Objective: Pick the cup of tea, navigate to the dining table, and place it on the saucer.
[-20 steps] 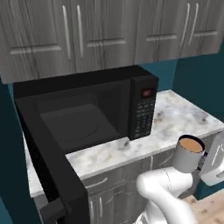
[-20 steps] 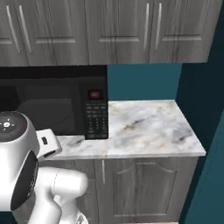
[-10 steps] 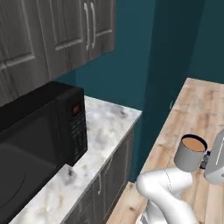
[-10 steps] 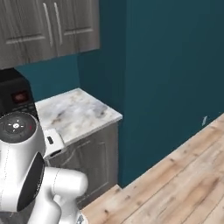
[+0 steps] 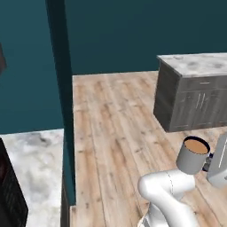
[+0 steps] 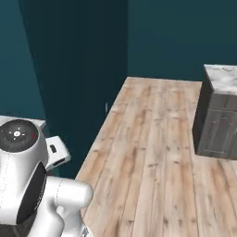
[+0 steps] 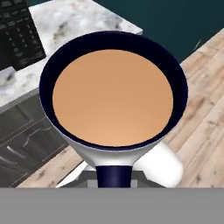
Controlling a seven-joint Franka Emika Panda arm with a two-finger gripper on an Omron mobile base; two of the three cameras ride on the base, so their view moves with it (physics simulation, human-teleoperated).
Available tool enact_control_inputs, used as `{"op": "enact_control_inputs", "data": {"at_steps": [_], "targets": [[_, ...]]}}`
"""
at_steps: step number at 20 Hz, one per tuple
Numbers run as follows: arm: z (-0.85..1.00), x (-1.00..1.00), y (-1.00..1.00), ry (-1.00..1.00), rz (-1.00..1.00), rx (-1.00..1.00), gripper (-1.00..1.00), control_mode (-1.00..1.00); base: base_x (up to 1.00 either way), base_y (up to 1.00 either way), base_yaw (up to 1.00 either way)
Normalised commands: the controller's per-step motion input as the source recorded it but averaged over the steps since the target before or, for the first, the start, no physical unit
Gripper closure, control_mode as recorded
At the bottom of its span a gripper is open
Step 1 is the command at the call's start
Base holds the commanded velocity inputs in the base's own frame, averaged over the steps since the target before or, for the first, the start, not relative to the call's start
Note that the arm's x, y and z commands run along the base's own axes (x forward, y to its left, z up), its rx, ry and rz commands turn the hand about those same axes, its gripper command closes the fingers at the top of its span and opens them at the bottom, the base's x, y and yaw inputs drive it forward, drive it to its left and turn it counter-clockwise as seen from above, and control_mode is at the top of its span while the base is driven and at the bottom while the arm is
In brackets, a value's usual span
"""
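The cup of tea (image 5: pixel 193 155) is a grey mug with a dark rim, full of light-brown liquid. It hangs upright in the air at the lower right of the left base view. My gripper (image 5: pixel 208 162) is shut on its dark handle from the right. In the hand view the cup of tea (image 7: pixel 113 96) sits right in front of the camera, with its dark handle at the bottom hiding my fingertips. The dining table (image 5: pixel 195 64), marble-topped with a dark grey base, stands far off across the floor; its corner (image 6: pixel 222 78) is at the right edge. The saucer is out of view.
A marble wall counter (image 5: pixel 31 159) with a black microwave (image 7: pixel 17 26) lies close on the left. A teal wall corner (image 5: pixel 60 66) juts out beside it. Wooden floor (image 5: pixel 115 115) stretches between me and the table.
The whole picture has swung as the base turned away from the microwave counter, bringing the wooden floor and the table into view. The cup stays in the same grip.
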Motion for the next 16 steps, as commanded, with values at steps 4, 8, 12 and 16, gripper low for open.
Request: {"op": "enact_control_inputs", "data": {"at_steps": [4, 8, 12, 16], "targets": [[0.0, 0.0, 0.0, 0.0, 0.0, 0.0, 1.0, 1.0, 0.0, 0.08, -1.0], [0.0, 0.0, 0.0, 0.0, 0.0, 0.0, 1.0, 1.0, 0.0, 0.08, -1.0], [0.0, 0.0, 0.0, 0.0, 0.0, 0.0, 1.0, 1.0, 0.43, 0.39, -0.87], [0.0, 0.0, 0.0, 0.0, 0.0, 0.0, 1.0, 1.0, 0.92, 0.65, -0.7]]}}
